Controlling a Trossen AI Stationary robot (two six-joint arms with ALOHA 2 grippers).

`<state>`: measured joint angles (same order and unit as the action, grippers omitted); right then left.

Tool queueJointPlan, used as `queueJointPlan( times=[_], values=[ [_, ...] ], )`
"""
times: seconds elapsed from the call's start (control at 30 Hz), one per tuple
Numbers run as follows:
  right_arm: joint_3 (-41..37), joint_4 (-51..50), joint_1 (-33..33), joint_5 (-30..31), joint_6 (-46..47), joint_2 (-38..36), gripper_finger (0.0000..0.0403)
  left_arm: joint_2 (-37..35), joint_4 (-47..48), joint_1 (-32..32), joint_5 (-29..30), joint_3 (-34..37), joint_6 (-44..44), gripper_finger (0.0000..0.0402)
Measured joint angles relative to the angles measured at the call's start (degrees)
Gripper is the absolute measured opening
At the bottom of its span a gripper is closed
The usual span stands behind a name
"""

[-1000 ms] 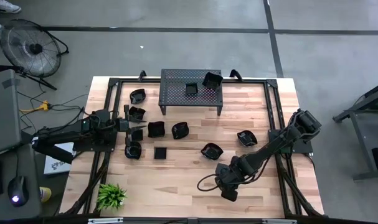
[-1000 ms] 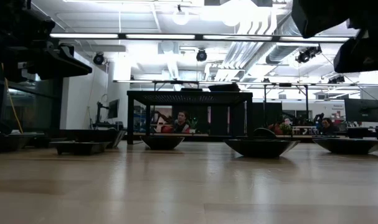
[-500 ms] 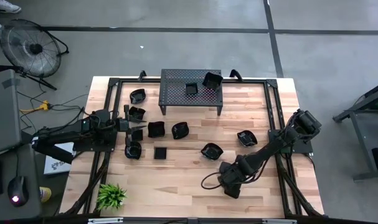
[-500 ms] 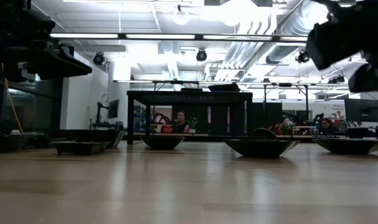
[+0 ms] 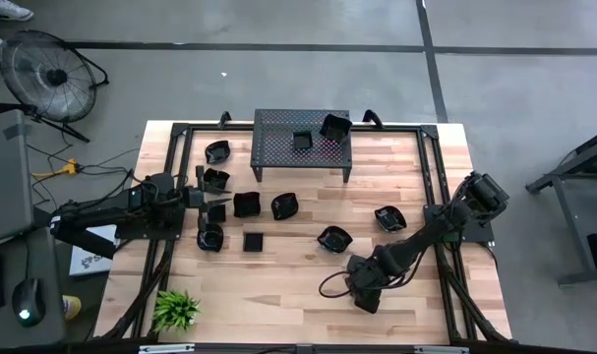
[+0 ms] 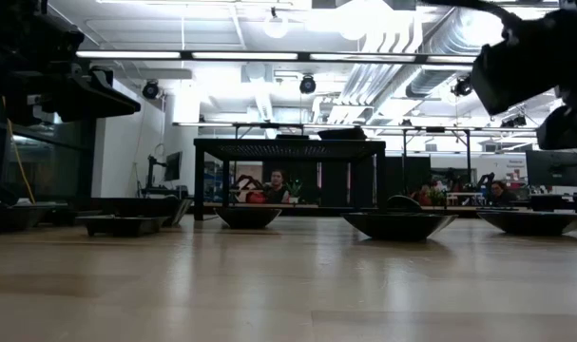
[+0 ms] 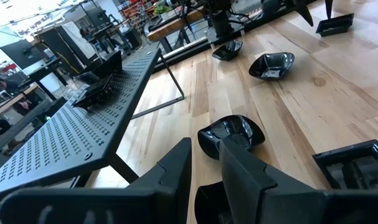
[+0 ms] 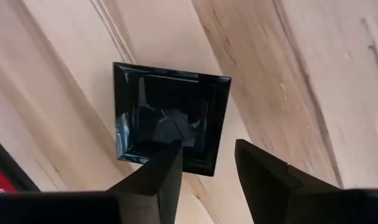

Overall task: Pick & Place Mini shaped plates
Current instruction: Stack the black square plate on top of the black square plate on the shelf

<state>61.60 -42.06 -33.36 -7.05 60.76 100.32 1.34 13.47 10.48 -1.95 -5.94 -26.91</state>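
On the perforated stand (image 5: 303, 131) sit two mini plates (image 5: 301, 141); right pincer (image 8: 204, 163) gapes over a square plate (image 8: 170, 115).

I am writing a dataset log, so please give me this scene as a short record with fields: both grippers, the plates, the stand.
left gripper: at the table's left side, beside several small glossy black plates
right gripper: open, over a glossy black square plate lying flat on the wooden table, front right
stand: black perforated metal stand at the back, two plates on top
plant: small green plant, front left corner
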Motion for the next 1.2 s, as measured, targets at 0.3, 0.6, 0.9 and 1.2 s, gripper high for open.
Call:
queueJointPlan(
  times=[0.3,0.6,0.9,1.2],
  values=[
    [2.4,1.32,0.0,-0.98,0.98,-0.44,0.0142,-0.01,0.0,0.0,0.02,-0.01,0.01,0.008],
    [8.03,1.27,-0.93,-1.76,-0.97,4.52,0.0142,-0.02,0.0,-0.01,0.02,-0.01,0.0,0.008],
    [10.94,0.68,-3.49,1.75,-4.83,8.6,0.0142,-0.02,0.0,-0.01,0.02,-0.01,0.0,0.008],
    [12.33,-4.08,-6.14,7.57,-5.27,8.91,0.0142,-0.01,0.0,-0.02,0.02,-0.02,0.0,0.008]
  ],
)
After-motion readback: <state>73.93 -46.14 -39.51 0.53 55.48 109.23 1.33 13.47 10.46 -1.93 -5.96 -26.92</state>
